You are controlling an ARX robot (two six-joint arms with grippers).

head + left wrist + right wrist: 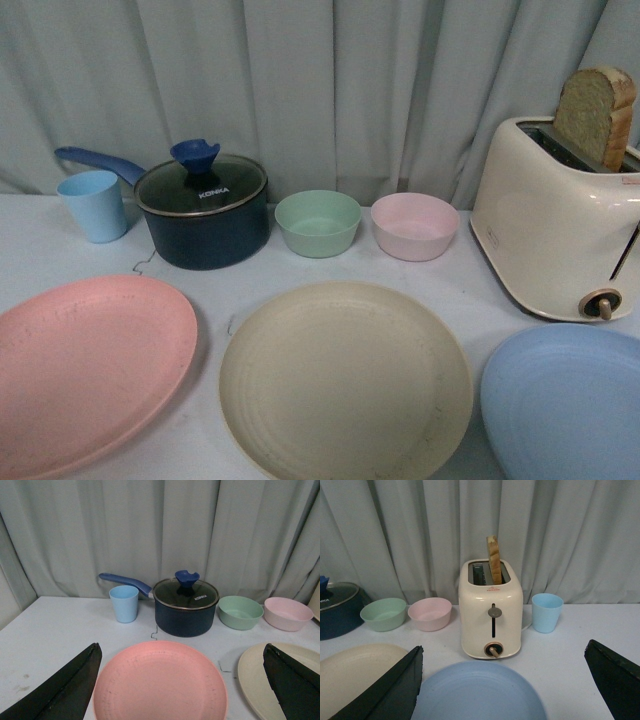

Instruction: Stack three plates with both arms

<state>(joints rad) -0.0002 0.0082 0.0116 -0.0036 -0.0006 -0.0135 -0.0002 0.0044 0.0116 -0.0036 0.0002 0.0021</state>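
- On the tabletop (30, 250) we see pink plate (90, 360) left, cream plate (345, 380) middle, blue plate (565, 400) right, unstacked.
- Our left tool (181, 647) gapes wide, framing the pink plate.
- Our right tool (505, 645) gapes wide, framing the blue plate.

Table (30, 250): plates (345, 385), pot (205, 225), bowls (318, 225), cup (95, 205), toaster (550, 240).

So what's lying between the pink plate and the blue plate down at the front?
The cream plate lies between the pink plate and the blue plate, all three in one row. The front view shows it best.
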